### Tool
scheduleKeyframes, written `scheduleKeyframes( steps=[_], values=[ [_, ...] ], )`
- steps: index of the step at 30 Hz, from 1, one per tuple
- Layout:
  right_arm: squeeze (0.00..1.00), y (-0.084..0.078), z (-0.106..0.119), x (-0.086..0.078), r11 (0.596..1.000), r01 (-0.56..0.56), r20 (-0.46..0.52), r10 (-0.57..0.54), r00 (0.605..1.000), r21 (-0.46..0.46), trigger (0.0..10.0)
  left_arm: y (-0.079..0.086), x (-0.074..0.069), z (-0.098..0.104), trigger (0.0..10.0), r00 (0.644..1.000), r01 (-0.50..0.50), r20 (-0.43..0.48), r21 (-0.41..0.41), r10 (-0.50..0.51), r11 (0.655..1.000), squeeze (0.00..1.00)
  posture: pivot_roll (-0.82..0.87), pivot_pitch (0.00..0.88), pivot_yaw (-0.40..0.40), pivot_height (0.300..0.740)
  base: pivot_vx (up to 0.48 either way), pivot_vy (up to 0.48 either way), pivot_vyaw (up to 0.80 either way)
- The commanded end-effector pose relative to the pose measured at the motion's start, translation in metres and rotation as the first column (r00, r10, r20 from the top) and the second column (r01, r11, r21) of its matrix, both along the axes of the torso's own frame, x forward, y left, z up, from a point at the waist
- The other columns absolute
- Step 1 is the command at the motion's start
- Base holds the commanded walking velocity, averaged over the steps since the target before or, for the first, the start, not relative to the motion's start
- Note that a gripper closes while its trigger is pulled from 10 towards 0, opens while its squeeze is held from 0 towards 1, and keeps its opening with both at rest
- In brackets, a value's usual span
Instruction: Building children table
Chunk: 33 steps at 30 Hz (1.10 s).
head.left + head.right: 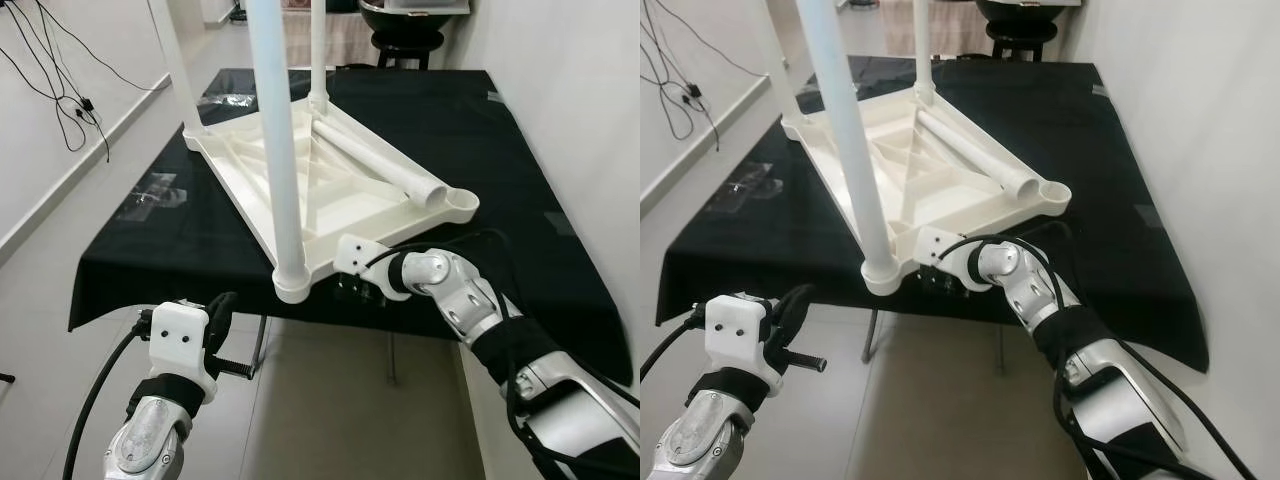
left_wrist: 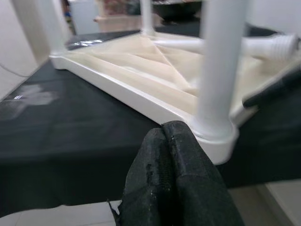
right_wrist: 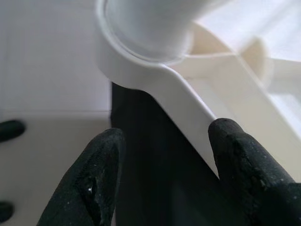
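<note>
A white children's tabletop (image 1: pixel 330 190) lies upside down on a black-clothed table (image 1: pixel 520 150). The near leg (image 1: pixel 280 150) stands upright in its front corner socket, and two more legs rise at the back. One loose leg (image 1: pixel 385 165) lies across the underside, beside an empty corner socket (image 1: pixel 462 203). My right gripper (image 1: pixel 360 288) is at the tabletop's front rim, open, its fingertips (image 3: pixel 237 146) either side of the rim just under the near leg's socket (image 3: pixel 141 56). My left gripper (image 1: pixel 222 308) hangs shut in front of the table's front edge, holding nothing (image 2: pixel 171 155).
The cloth drapes over the front edge of the table. A ridged handle (image 1: pixel 238 368) sticks out from my left gripper. Cables (image 1: pixel 70 95) trail along the left wall. A dark stool (image 1: pixel 405 30) stands behind the table, and a white wall runs close on the right.
</note>
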State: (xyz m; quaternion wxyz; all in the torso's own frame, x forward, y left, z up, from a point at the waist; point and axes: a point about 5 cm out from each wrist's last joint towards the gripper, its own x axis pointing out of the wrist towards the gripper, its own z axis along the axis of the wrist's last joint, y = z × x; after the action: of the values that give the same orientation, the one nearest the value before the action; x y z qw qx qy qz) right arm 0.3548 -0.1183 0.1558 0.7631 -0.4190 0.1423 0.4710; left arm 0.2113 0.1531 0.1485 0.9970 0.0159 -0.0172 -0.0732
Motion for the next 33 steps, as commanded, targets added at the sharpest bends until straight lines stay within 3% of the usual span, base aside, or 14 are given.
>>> scheduleKeyframes(
  steps=[1,2,4,8,12,16,21,26,30,31,32,33],
  values=[
    [0.00,0.012,0.003,-0.003,0.998,-0.058,-0.007,0.059,0.998,0.028,10.0,0.003,-0.001,-0.002,10.0,1.000,-0.003,-0.011,0.012,0.003,1.000,0.00,-0.02,0.081,-0.033,0.740,0.394,0.000,0.79],
    [0.00,0.026,0.004,-0.012,0.989,-0.110,-0.056,0.117,0.992,0.101,10.0,0.003,0.000,-0.002,10.0,1.000,0.000,-0.011,0.012,0.000,1.000,0.00,-0.02,0.079,-0.033,0.740,0.390,0.000,0.79],
    [0.00,0.026,0.004,-0.012,0.989,-0.110,-0.056,0.117,0.992,0.101,10.0,0.003,0.000,-0.002,10.0,1.000,0.000,-0.011,0.012,0.000,1.000,0.00,-0.02,0.079,-0.033,0.740,0.390,0.000,0.79],
    [0.00,0.045,-0.002,-0.020,0.978,-0.154,-0.073,0.165,0.984,0.138,10.0,0.002,0.000,-0.003,10.0,1.000,0.001,-0.012,0.012,-0.001,1.000,0.00,-0.01,0.073,-0.036,0.740,0.371,0.000,0.79],
    [0.00,0.061,-0.010,-0.023,0.982,-0.136,-0.056,0.145,0.988,0.132,10.0,0.003,0.000,-0.002,10.0,1.000,-0.012,-0.011,0.009,0.012,1.000,0.00,0.00,0.071,-0.037,0.740,0.167,0.000,0.39],
    [0.00,0.062,-0.011,-0.022,0.984,-0.119,-0.057,0.127,0.990,0.133,10.0,0.003,0.000,-0.002,10.0,1.000,-0.013,-0.011,0.008,0.014,1.000,0.00,0.00,0.070,-0.038,0.740,0.000,0.000,0.00],
    [0.00,0.063,-0.012,-0.027,0.983,-0.134,-0.124,0.150,0.981,0.129,10.0,0.002,0.000,-0.003,10.0,1.000,-0.010,-0.014,0.005,0.010,1.000,0.00,-0.01,0.075,-0.040,0.740,0.000,0.000,0.00],
    [0.00,0.075,-0.013,-0.047,0.958,-0.234,-0.213,0.267,0.940,0.165,10.0,0.002,0.001,-0.003,10.0,1.000,-0.007,-0.015,0.003,0.007,1.000,0.00,0.00,0.077,-0.042,0.740,0.000,0.000,0.00],
    [0.00,0.080,-0.014,-0.050,0.955,-0.242,-0.221,0.276,0.935,0.172,10.0,0.002,0.001,-0.003,10.0,1.000,-0.007,-0.015,0.003,0.007,1.000,0.00,0.00,0.077,-0.042,0.740,0.000,0.000,0.00],
    [0.00,0.096,-0.016,-0.050,0.962,-0.200,-0.213,0.238,0.948,0.189,10.0,0.002,0.002,-0.002,10.0,1.000,-0.006,-0.014,0.004,0.006,1.000,0.00,0.00,0.078,-0.042,0.740,0.000,0.000,0.00],
    [0.00,0.096,-0.016,-0.050,0.962,-0.200,-0.213,0.238,0.948,0.189,10.0,0.002,0.002,-0.002,10.0,1.000,-0.006,-0.014,0.004,0.006,1.000,0.00,0.00,0.078,-0.042,0.740,0.000,0.000,0.00],
    [0.00,0.108,-0.016,-0.049,0.964,-0.156,-0.212,0.202,0.956,0.216,10.0,0.001,0.002,-0.002,10.0,1.000,-0.005,-0.014,0.005,0.005,1.000,0.00,0.00,0.081,-0.043,0.740,0.000,0.000,0.00]
  ],
)
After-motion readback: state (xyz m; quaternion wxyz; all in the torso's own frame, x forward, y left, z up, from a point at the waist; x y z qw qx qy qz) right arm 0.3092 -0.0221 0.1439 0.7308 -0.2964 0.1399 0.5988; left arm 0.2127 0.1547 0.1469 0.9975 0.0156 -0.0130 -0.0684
